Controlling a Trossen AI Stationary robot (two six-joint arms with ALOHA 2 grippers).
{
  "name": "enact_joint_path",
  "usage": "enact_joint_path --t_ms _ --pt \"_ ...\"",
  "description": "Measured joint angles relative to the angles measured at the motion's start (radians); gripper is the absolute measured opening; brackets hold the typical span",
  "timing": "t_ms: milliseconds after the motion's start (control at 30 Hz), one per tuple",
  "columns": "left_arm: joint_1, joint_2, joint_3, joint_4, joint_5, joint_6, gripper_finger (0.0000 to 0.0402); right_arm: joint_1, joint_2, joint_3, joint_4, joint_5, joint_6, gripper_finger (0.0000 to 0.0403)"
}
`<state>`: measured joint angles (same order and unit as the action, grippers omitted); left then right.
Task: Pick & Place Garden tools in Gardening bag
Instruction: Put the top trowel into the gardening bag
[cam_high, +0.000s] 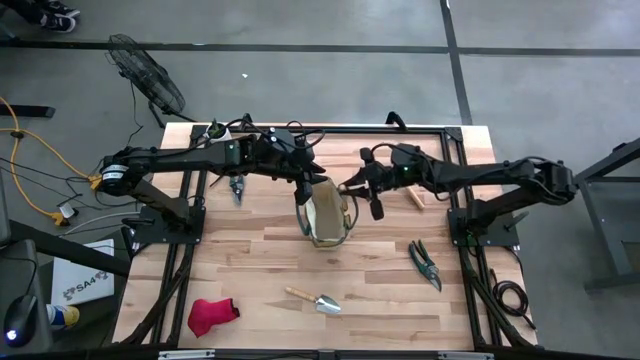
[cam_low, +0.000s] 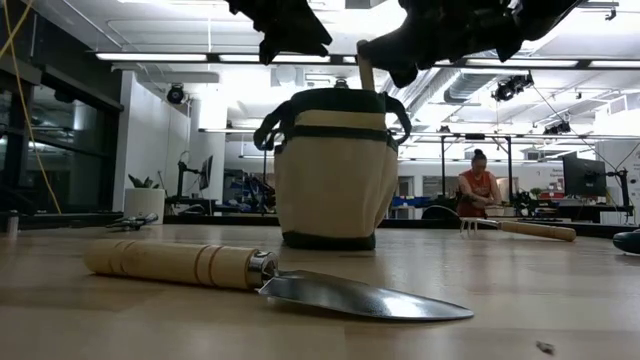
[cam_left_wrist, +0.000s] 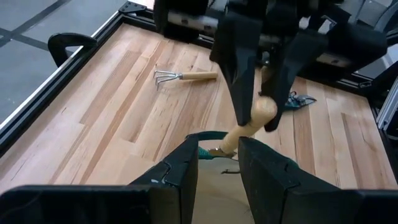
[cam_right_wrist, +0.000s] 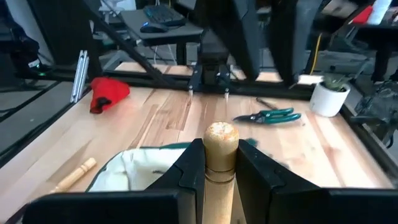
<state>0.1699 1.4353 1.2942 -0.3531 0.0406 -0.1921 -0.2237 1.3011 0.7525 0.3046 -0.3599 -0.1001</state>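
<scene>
So the right gripper (cam_right_wrist: 220, 167) has its jaws clamped on a wood-handled tool (cam_right_wrist: 221, 149) right over the open gardening bag (cam_high: 328, 217) mid-table, while the left gripper (cam_left_wrist: 219, 163) hovers part open above the bag, and a trowel (cam_high: 314, 299), shears (cam_high: 425, 263) and red glove (cam_high: 211, 314) lie around on the table (cam_high: 250, 250).
</scene>
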Motion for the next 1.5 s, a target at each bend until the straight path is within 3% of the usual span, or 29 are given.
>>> enact_joint_path --t_ms 467,1067,1300,1500 --pt "0.0 0.0 0.0 0.002 0.0 0.0 0.0111 0.015 0.096 0.0 0.048 -0.009 0.024 0.0055" --pt "0.0 0.0 0.0 0.003 0.001 0.0 0.0111 0.014 0.096 0.0 -0.016 0.097 0.025 0.0059" --pt "0.0 0.0 0.0 0.008 0.008 0.0 0.0111 0.014 0.096 0.0 0.1 0.027 0.054 0.0056" --pt "0.0 0.0 0.0 0.013 0.024 0.0 0.0111 0.014 0.096 0.0 0.075 0.036 0.055 0.0065"
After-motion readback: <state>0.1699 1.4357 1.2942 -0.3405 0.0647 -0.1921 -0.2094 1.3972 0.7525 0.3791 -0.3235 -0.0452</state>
